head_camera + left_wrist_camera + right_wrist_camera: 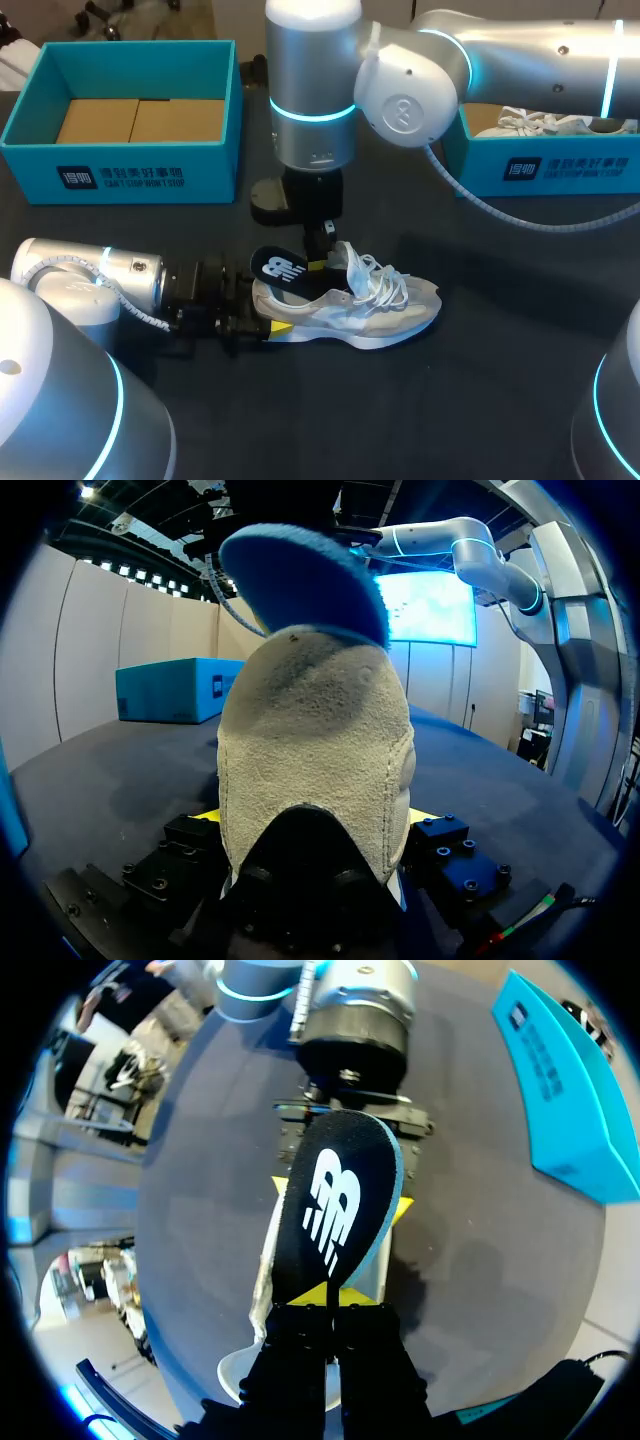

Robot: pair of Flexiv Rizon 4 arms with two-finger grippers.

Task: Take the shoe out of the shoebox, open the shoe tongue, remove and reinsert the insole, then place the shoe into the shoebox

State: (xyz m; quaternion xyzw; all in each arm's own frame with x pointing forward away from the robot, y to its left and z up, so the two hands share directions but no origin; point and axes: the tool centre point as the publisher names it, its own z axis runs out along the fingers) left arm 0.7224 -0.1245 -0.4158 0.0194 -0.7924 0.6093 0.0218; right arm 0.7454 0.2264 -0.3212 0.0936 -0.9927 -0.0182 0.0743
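Right gripper: the right gripper (330, 1298) points down over the shoe, its yellow tips pressed together on the middle of a flat black insole (335, 1195) with a white logo and a blue rim.
Left gripper: the left gripper (315, 816) lies low on the dark table (480, 380), its fingers clamped from both sides on the heel of a beige-and-white suede lace-up shoe (315, 750).
Insole: it slants out over the heel and above the left gripper. Whether it touches the shoe cannot be told.
Shoe: it stands on its sole in the middle of the table, outside both boxes, with its toe to the robot's right, its laces loose and its tongue raised.
Head view only: an open teal cardboard shoebox (215, 110) with a brown liner sits at the far left. A second teal box (560, 165) at the far right holds a white shoe (530, 122).
Left wrist view only: the insole's blue underside shows above the heel.
Right wrist view only: the pinch on the insole and its full logo face show here.
Hard to make out: from the left wrist the heel covers its own fingers, leaving slivers of yellow. From the head view the right arm cuts across the second box.
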